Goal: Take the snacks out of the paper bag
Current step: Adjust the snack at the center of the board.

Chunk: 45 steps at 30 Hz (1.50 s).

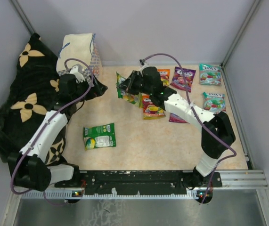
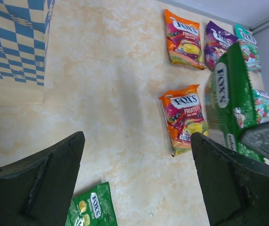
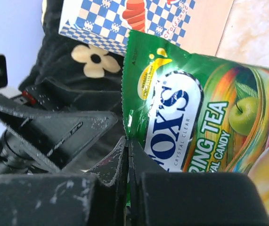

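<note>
The right pincer (image 3: 127, 141) is closed tight on the crimped end seal of a green snack (image 3: 195, 117), near the seal's middle. The snack seems lifted off the counter (image 1: 139, 141), out in front of the paper bag (image 1: 77, 47) and apart from it. The bag sits at the back left, against a black flowered cloth (image 1: 26, 103).

The left pincer (image 1: 80, 73) gapes fully open near the bag and has hold of nothing.

The snack looks light, thin and glossy. The film is likely to slip between the fingers and flop under its own weight, and the sweets inside probably shift. The flat seal is the sensible place to pinch, being stiffer and free of lumps. A grip at just one end may let the pouch swing or twist.

The long axis runs sideways from the fingers, from the pinched seal to the free far end. The logo runs across the width beside the grip. From above, the snack stands on edge, its printed face turned roughly towards the bag, though the exact tilt is hard to judge.

Other snacks lie flat on the counter. One green snack (image 1: 99, 136) lies near the front, and orange (image 1: 151, 107), purple (image 1: 183, 77) and teal (image 1: 210, 74) ones lie to the right. Whether any remain in the bag cannot be seen.
</note>
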Available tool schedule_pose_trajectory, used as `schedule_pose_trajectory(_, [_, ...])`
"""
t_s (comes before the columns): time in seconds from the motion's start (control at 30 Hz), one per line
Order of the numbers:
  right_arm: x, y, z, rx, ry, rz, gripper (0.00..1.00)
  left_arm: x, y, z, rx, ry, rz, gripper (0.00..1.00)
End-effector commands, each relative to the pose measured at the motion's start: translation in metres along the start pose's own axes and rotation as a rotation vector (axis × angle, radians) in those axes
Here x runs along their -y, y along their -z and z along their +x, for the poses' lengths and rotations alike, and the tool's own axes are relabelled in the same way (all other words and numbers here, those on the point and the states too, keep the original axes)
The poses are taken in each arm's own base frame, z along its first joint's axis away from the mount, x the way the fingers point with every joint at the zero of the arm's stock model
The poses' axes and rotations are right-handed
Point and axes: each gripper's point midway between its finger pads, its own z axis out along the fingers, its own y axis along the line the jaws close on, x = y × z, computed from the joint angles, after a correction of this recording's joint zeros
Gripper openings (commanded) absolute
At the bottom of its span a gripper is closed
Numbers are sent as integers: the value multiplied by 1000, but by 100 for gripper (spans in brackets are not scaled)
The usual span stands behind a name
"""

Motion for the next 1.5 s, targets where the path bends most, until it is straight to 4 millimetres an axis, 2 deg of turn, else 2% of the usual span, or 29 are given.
schedule_pose_trajectory(0.0, [-32,-13,-11,110,-225,-1,0,15,23,0,-59,2,60,100])
schedule_pose_trajectory(0.13, [4,-24,-16,261,-334,200,0,12,38,-2,-63,-20,38,100])
schedule_pose_trajectory(0.27, [20,-23,-16,361,-429,266,0,5,56,-5,-61,-58,-6,100])
schedule_pose_trajectory(0.43, [13,-25,-14,399,-479,245,0,2,73,-11,-45,-99,-39,100])
schedule_pose_trajectory(0.63, [1,-22,-14,449,-494,239,0,4,79,-12,-44,-115,-32,100])
schedule_pose_trajectory(1.0, [-15,-28,-56,604,-407,196,0,1,84,-4,-78,-126,-41,100])
schedule_pose_trajectory(1.13, [-8,-23,-43,584,-418,207,0,0,90,-1,-78,-127,-47,100])
schedule_pose_trajectory(1.3, [12,-10,-21,577,-443,252,0,-1,94,4,-80,-118,-45,100])
schedule_pose_trajectory(1.37, [19,-12,-18,576,-444,269,0,-2,93,6,-84,-113,-45,100])
schedule_pose_trajectory(1.47, [18,-20,-18,576,-437,259,0,-3,92,9,-89,-110,-46,100])
